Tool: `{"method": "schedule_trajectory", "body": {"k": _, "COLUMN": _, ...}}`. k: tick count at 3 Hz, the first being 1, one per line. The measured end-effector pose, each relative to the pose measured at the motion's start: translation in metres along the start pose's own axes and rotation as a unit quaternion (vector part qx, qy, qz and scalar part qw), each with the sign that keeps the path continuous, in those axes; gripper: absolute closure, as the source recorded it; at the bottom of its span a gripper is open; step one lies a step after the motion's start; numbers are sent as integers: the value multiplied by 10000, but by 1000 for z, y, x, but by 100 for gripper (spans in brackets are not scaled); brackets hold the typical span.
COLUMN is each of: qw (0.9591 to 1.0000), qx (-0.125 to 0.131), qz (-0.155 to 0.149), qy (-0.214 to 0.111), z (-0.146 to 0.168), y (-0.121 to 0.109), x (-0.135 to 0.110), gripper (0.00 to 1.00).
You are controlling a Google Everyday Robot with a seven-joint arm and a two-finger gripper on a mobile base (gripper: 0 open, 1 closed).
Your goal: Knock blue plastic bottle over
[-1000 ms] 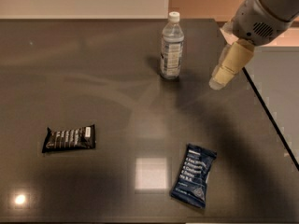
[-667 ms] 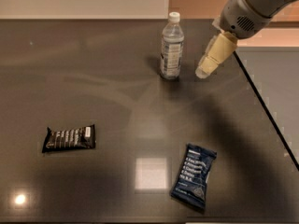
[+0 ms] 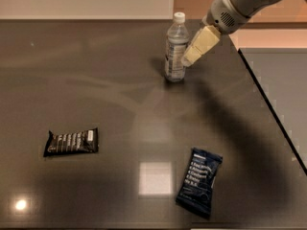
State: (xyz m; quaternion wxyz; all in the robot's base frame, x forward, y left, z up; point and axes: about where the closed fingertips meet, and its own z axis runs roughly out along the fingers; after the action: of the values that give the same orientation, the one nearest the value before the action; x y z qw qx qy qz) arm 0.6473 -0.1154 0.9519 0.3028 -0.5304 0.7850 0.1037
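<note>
The blue plastic bottle (image 3: pixel 175 47) is a small clear bottle with a white cap and a white-and-blue label. It stands upright at the far middle of the dark table (image 3: pixel 120 104). My gripper (image 3: pixel 189 60) comes in from the upper right, its cream-coloured fingers (image 3: pixel 199 45) pointing down and left. The tip is right at the bottle's right side, level with the label; contact cannot be told apart from a near touch.
A black snack bar wrapper (image 3: pixel 71 142) lies at the near left. A dark blue snack bar wrapper (image 3: pixel 198 181) lies at the near right. The table's right edge (image 3: pixel 268 109) runs diagonally beside a lighter grey floor.
My gripper has moved left, from well to the right of the bottle up to its right side. The bottle still stands upright in the same place.
</note>
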Motion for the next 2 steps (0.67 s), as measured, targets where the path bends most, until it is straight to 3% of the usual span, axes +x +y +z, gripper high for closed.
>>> {"method": "schedule_trajectory", "body": {"k": 2, "qw": 9989, "qx": -138, "qz": 125, "qy": -421, "z": 33, "y": -23, "x": -23, "gripper": 0}}
